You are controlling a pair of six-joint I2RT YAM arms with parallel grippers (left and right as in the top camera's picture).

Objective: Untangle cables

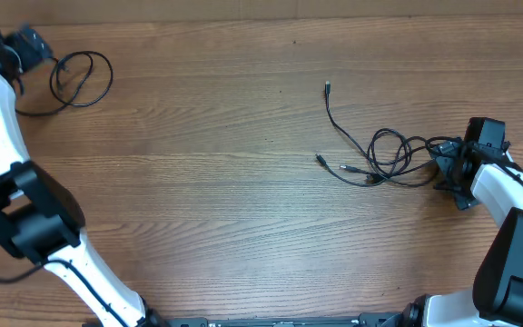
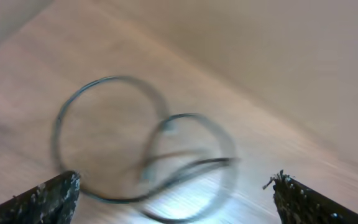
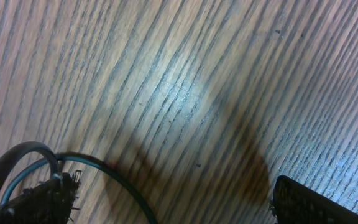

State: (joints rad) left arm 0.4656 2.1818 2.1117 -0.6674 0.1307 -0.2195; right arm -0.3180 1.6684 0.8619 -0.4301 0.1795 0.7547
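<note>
One thin black cable [image 1: 82, 77] lies in loose loops on the wooden table at the far left, apart from the others. My left gripper [image 1: 36, 47] sits just left of it. In the left wrist view, which is blurred, its loops [image 2: 143, 144] lie on the wood ahead of my left gripper [image 2: 176, 200], which is open and holds nothing. The other cables [image 1: 389, 154] are bunched in tangled loops at the right, with plug ends trailing left. My right gripper [image 1: 444, 166] stands open at the bunch's right edge. One strand [image 3: 107, 173] runs between its fingers [image 3: 42, 199], ungripped.
Bare wooden tabletop [image 1: 243, 227] spreads between the two groups of cable. The left arm [image 1: 25, 218] crosses the near left of the table. The right arm [image 1: 516, 236] fills the near right corner.
</note>
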